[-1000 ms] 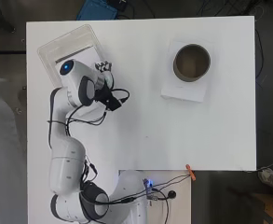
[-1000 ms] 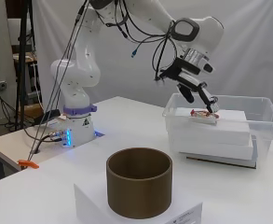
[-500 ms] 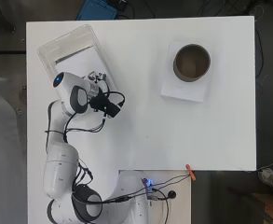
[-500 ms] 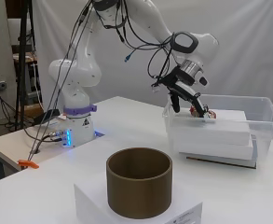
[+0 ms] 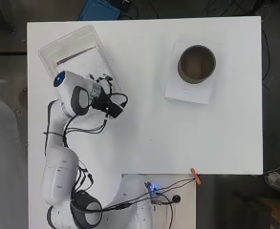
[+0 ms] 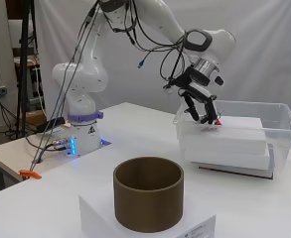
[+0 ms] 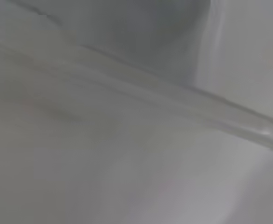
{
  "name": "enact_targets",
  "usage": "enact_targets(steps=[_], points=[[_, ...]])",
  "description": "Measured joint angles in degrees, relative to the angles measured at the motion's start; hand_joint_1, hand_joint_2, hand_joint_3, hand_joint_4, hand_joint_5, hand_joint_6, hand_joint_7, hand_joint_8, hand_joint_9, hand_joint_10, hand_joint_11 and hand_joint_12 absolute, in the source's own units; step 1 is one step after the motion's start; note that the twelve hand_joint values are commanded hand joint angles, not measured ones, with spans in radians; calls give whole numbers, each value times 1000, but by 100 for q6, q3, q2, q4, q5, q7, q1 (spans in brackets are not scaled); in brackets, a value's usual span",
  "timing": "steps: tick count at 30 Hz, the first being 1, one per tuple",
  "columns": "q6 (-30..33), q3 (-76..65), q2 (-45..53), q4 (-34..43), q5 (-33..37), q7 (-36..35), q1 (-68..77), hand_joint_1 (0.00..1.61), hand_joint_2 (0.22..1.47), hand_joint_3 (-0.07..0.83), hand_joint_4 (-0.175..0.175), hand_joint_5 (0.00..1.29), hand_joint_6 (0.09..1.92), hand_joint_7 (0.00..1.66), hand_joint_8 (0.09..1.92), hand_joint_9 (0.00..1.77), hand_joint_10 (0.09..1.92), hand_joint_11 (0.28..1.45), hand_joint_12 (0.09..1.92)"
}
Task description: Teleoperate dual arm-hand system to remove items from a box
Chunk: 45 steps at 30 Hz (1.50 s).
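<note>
A clear plastic box (image 5: 70,45) (image 6: 279,126) stands at the table's far left corner, with stacked white blocks (image 6: 234,141) inside. A small red item (image 6: 216,122) lies on the top block at the box's end nearest the arm. My hand (image 6: 200,96) (image 5: 102,86) hangs over that end, pointing down into the box. Its fingers (image 6: 205,113) are spread and loosely bent, with their tips just beside the red item. I cannot tell whether they touch it. The wrist view shows only blurred white and the box's clear rim (image 7: 229,116).
A brown open cylinder (image 5: 197,63) (image 6: 148,198) stands on a flat white box (image 5: 187,93) (image 6: 105,220) at the table's right side. Black cables (image 5: 89,129) hang from the arm beside the box. An orange clip (image 5: 195,174) sits at the table's near edge.
The hand has come down from above the box to the top white block, close to the red item. The arm's wrist has swung down the overhead view. The box has stayed put.
</note>
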Motion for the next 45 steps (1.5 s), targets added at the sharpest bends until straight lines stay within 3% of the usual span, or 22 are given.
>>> enact_targets(steps=[1, 3, 5, 11, 18, 22, 23, 24, 25, 26, 27, 28, 30, 31, 33, 34, 36, 38, 42, 44, 45], points=[[115, -125, -55, -75, -53, 187, 292, 234, 1153, -11, 18, 345, 398, 477, 367, 564, 447, 587, 188], [181, -236, -117, -94, -41, 528, 745, 57, 1008, -14, -17, 129, 98, 226, 92, 346, 120, 491, 87], [118, -296, -165, -32, 63, 975, 1089, 12, 953, -10, -24, 75, 87, 200, 87, 320, 87, 466, 87], [30, -434, -265, 28, 234, 1851, 754, 3, 951, 4, -21, 106, 87, 235, 87, 347, 87, 456, 87], [287, -281, -272, 64, 668, 847, 423, 116, 938, -2, -5, 73, 87, 130, 87, 271, 87, 402, 87], [268, -173, -271, 84, 823, 250, 277, 366, 905, -15, -4, 45, 87, 116, 87, 284, 87, 402, 87], [240, -88, -289, 100, 847, 116, 175, 597, 994, 1, 16, 250, 87, 337, 87, 507, 87, 517, 87], [184, 28, -315, 123, 893, -2, 11, 842, 1087, 23, -27, 480, 426, 520, 592, 750, 575, 631, 445], [171, 84, -314, 120, 955, -76, -102, 1008, 1155, 23, -80, 626, 739, 638, 1049, 872, 1110, 670, 925], [175, 91, -288, 101, 1089, -200, -192, 1105, 1194, 16, -123, 701, 921, 711, 1315, 924, 1437, 669, 1245], [151, 41, -262, 81, 1267, -381, -213, 1156, 1215, 9, -149, 736, 1017, 755, 1446, 946, 1595, 657, 1417], [64, -42, -247, 73, 1475, -635, -196, 1181, 1222, 4, -155, 752, 1069, 787, 1491, 953, 1647, 646, 1498], [-146, -166, -230, 41, 1749, -1121, -127, 1191, 1221, 0, -126, 747, 1138, 840, 1438, 938, 1537, 614, 1500], [-249, -197, -231, 2, 1781, -1280, -52, 1245, 1206, -1, -117, 735, 1164, 843, 1363, 932, 1427, 580, 1331], [-394, -314, -244, -51, 1801, -1273, 136, 1298, 1209, 1, -89, 677, 1335, 806, 1297, 876, 1317, 601, 757], [-455, -489, -271, -52, 1816, -1195, 283, 1318, 1195, 0, -95, 684, 1294, 818, 1250, 915, 1284, 624, 757], [-416, -1009, -375, -111, 1920, -1136, 703, 1248, 1195, -1, -112, 730, 1194, 886, 1273, 1003, 1217, 642, 1158], [-235, -1826, -521, -260, 2105, -1212, 1379, 1225, 1197, 0, -143, 760, 1123, 904, 1327, 1024, 1369, 661, 1476], [-107, -3641, -886, -463, 2253, -1249, 2568, 1212, 1222, 2, -174, 742, 1095, 856, 1476, 1069, 1639, 729, 1720], [-73, -4173, -1048, -630, 2148, -1112, 2991, 1031, 1219, 1, 48, 769, 1210, 899, 1400, 1100, 1704, 751, 1761], [-57, -4357, -1096, -697, 2076, -1048, 3123, 982, 1217, 0, 111, 778, 1239, 922, 1349, 1112, 1712, 759, 1773]])
